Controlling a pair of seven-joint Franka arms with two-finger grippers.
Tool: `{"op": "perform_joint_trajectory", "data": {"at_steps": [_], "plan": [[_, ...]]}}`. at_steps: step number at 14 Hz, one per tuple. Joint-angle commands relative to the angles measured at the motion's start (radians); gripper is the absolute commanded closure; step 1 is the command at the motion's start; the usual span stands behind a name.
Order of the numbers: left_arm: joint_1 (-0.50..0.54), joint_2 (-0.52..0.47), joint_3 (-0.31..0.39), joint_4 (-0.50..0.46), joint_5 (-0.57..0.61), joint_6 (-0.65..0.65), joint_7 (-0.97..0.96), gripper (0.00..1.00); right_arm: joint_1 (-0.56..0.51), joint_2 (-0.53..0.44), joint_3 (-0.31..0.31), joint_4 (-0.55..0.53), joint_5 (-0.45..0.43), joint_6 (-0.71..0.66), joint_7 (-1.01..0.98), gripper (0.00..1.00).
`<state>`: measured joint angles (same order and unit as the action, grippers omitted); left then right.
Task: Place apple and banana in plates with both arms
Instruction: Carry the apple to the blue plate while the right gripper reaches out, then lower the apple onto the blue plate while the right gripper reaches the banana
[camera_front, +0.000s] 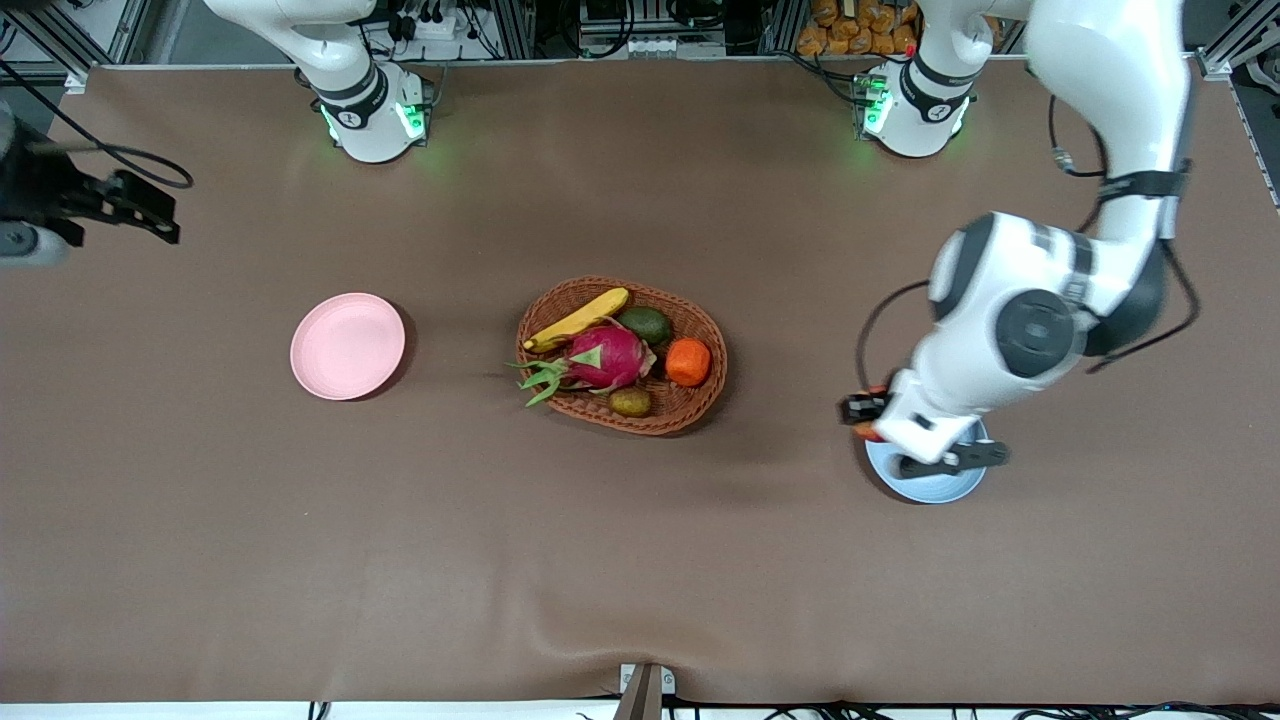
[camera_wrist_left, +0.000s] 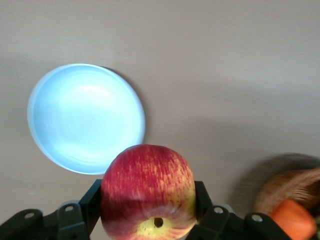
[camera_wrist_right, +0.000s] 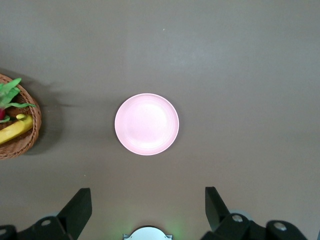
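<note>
Left hand (camera_wrist_left: 148, 220) squeezes the small round red-and-yellow apple (camera_wrist_left: 148, 196) over the light blue round plate (camera_wrist_left: 75, 117), ready to drop it in. Right hand (camera_wrist_right: 148, 210), open, moves high above the pale pink plate (camera_wrist_right: 147, 124). Long yellow banana (camera_front: 578, 319) lies in the brown wicker basket (camera_front: 700, 395).

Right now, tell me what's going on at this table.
The left gripper holds the apple in the air over the blue plate, which has nothing on it yet. The right gripper hangs open above the pink plate, also bare; that arm is moving. The banana still lies in the wicker basket mid-table, with a dragon fruit and an orange.
</note>
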<state>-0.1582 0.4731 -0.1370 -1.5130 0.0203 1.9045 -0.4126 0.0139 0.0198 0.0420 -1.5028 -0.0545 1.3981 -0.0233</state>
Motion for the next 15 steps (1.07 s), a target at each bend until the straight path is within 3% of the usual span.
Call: {"op": "perform_joint_trajectory", "data": {"at_steps": [1, 3, 7, 12, 15], "plan": [[0.083, -0.033, -0.012, -0.078, 0.016, -0.004, 0.108, 1.00, 0.047, 0.044, -0.001, 0.013, -0.015, -0.010, -0.017, 0.00], [0.117, -0.022, -0.012, -0.110, 0.015, -0.002, 0.133, 1.00, 0.083, 0.098, -0.001, 0.012, 0.002, -0.008, 0.043, 0.00], [0.135, 0.016, -0.010, -0.157, 0.020, 0.042, 0.136, 1.00, 0.086, 0.216, -0.001, 0.012, 0.223, 0.001, 0.372, 0.00], [0.170, 0.074, -0.009, -0.158, 0.023, 0.076, 0.136, 1.00, 0.118, 0.307, -0.001, -0.055, 0.409, 0.056, 0.687, 0.00], [0.175, 0.093, -0.009, -0.150, 0.021, 0.079, 0.136, 1.00, 0.211, 0.322, -0.001, -0.128, 0.421, 0.183, 0.876, 0.00]]}}
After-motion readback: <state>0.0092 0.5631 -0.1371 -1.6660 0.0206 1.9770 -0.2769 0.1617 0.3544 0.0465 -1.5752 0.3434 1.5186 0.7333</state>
